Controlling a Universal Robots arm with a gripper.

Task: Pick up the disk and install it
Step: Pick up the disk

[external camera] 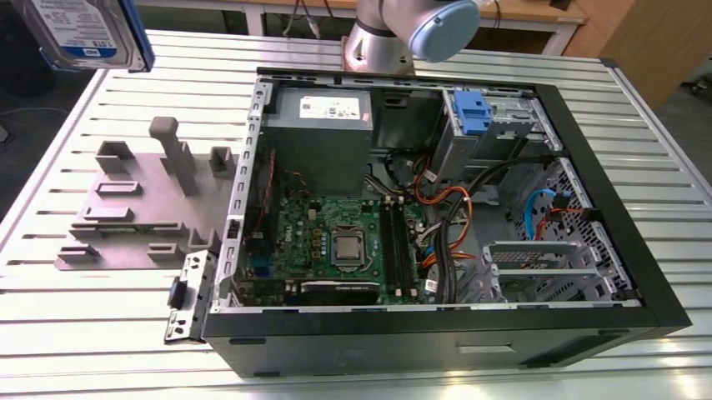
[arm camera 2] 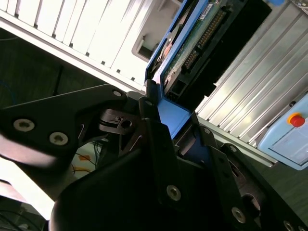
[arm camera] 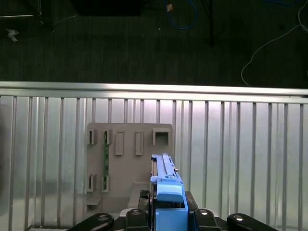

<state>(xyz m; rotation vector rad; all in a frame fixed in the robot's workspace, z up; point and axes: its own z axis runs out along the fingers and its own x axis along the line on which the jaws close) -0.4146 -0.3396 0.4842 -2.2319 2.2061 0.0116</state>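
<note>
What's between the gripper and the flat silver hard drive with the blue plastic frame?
Nothing: in the second wrist view the gripper is shut directly on the blue plastic frame of the silver hard drive.

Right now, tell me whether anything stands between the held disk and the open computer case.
The gripper grips the disk, raised above the table. No object shows in the air between it and the open case. The grey fixture with upright posts stands on the table below that path; cables crowd the case's interior.
</note>
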